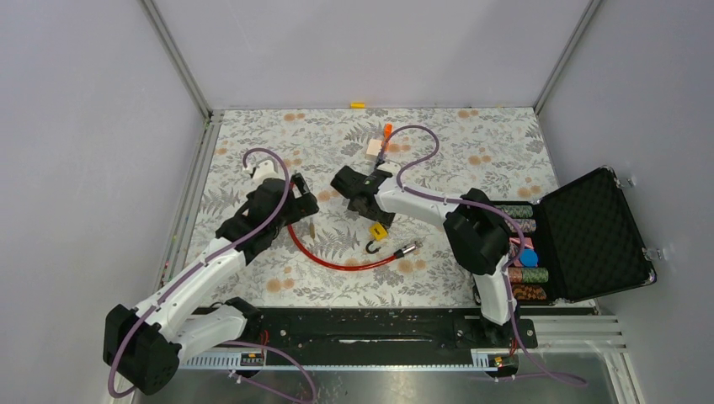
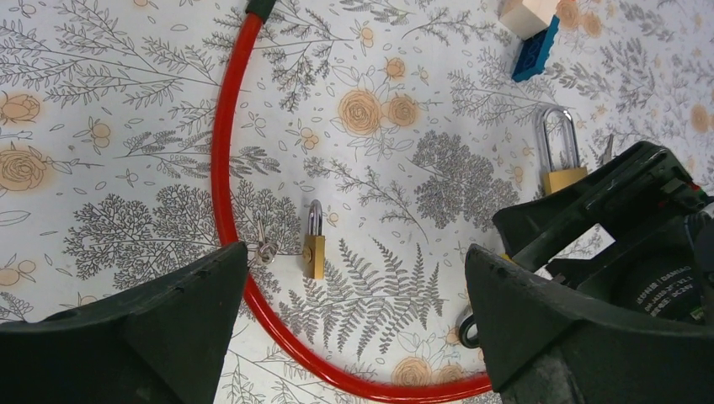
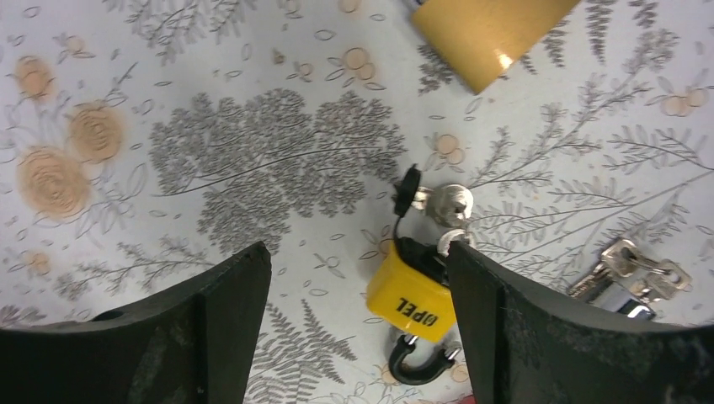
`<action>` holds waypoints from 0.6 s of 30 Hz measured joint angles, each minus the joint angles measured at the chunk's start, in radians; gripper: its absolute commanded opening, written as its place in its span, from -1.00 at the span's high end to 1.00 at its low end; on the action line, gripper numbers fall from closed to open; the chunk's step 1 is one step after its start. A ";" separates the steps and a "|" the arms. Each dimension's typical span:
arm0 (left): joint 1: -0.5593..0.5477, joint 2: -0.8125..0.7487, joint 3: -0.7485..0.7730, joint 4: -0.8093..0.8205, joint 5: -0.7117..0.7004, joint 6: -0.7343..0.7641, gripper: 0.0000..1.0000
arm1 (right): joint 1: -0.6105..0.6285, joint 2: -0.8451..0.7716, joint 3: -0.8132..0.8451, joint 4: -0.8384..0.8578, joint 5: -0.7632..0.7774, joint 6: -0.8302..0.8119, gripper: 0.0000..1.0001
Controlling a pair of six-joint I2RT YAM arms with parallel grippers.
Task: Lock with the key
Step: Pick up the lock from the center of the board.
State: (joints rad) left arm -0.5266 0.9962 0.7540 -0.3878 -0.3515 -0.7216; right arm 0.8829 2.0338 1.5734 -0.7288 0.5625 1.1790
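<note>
**Right gripper (image 3: 358,252) spread and empty over the yellow plastic-cased padlock (image 3: 412,305).**
The padlock lies mid-table just near of the fingers, black shackle nearward, silver key (image 3: 449,202) at its far end (left gripper (image 2: 355,251), likewise agape and empty, sits farther left).

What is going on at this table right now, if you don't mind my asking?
Two robot arms are working toward locking a padlock with a key. The right end effector hovers open over the yellow padlock, with a silver key lying right beside it on the floral table. The left end effector, also open, hangs above a small brass padlock next to the red cable. Neither holds anything yet.
</note>
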 measured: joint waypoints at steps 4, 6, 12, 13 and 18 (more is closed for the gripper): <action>0.000 0.000 -0.005 -0.006 0.010 0.015 -0.98 | 0.000 0.019 0.044 -0.095 0.054 0.033 -0.68; 0.000 0.000 -0.005 -0.006 0.019 0.019 -0.98 | 0.000 0.031 0.100 -0.148 0.086 0.049 -0.67; 0.000 -0.002 -0.005 -0.006 0.033 0.033 -0.98 | 0.000 0.032 0.120 -0.194 0.097 0.148 -0.59; 0.000 -0.003 -0.005 -0.006 0.033 0.033 -0.98 | 0.000 0.032 0.102 -0.196 0.088 0.173 -0.59; 0.000 -0.021 -0.005 -0.006 0.028 0.033 -0.98 | 0.000 0.032 0.041 -0.208 0.037 0.264 -0.61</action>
State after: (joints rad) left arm -0.5262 0.9749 0.7490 -0.3943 -0.3233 -0.6884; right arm 0.8829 2.0655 1.6142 -0.9371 0.5999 1.4425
